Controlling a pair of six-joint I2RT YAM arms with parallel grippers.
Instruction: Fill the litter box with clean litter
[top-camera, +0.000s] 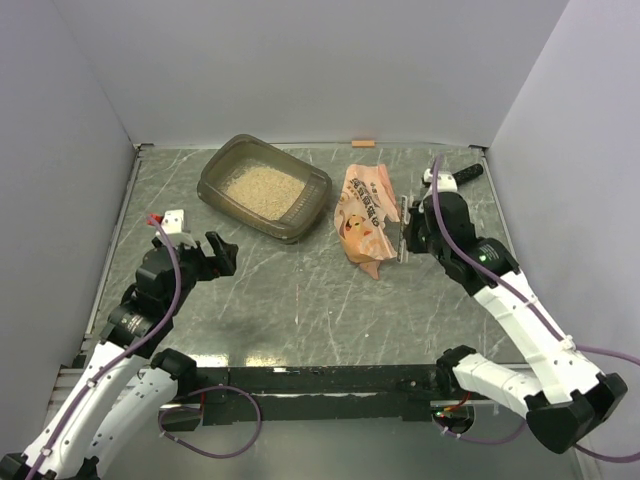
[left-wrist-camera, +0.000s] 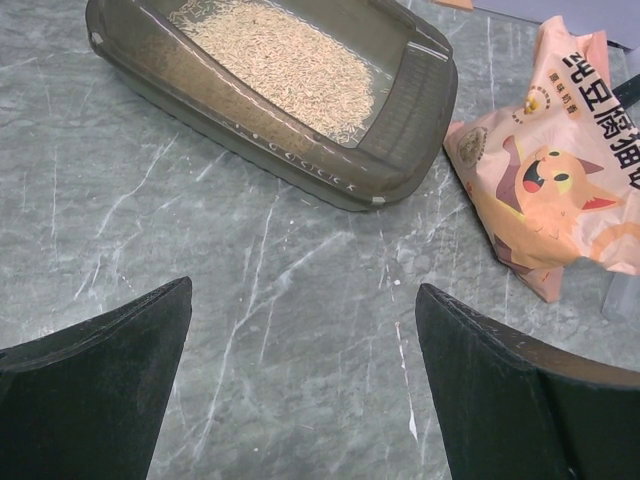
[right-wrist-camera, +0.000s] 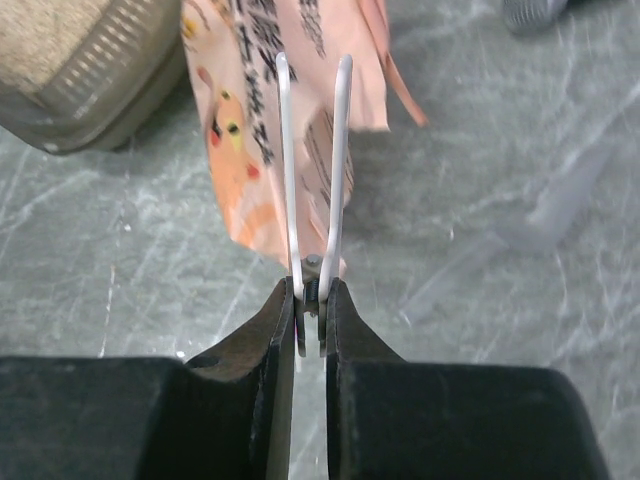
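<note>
The grey-brown litter box (top-camera: 312, 190) sits at the back left of the table with beige litter (top-camera: 262, 188) in it. It also shows in the left wrist view (left-wrist-camera: 400, 120) and the right wrist view (right-wrist-camera: 90, 90). The orange-pink litter pouch (top-camera: 363, 212) lies flat to its right, also seen in the wrist views (left-wrist-camera: 550, 180) (right-wrist-camera: 245, 120). My right gripper (top-camera: 405, 232) (right-wrist-camera: 311, 300) is shut on a white spring clip (right-wrist-camera: 312, 170) beside the pouch's right edge. My left gripper (top-camera: 222, 252) (left-wrist-camera: 300, 370) is open and empty over bare table, near the box's front.
A black microphone-like stick (top-camera: 462, 177) lies at the back right, behind the right gripper. Grey walls close in the table on three sides. A small orange tag (top-camera: 363, 143) sits at the back edge.
</note>
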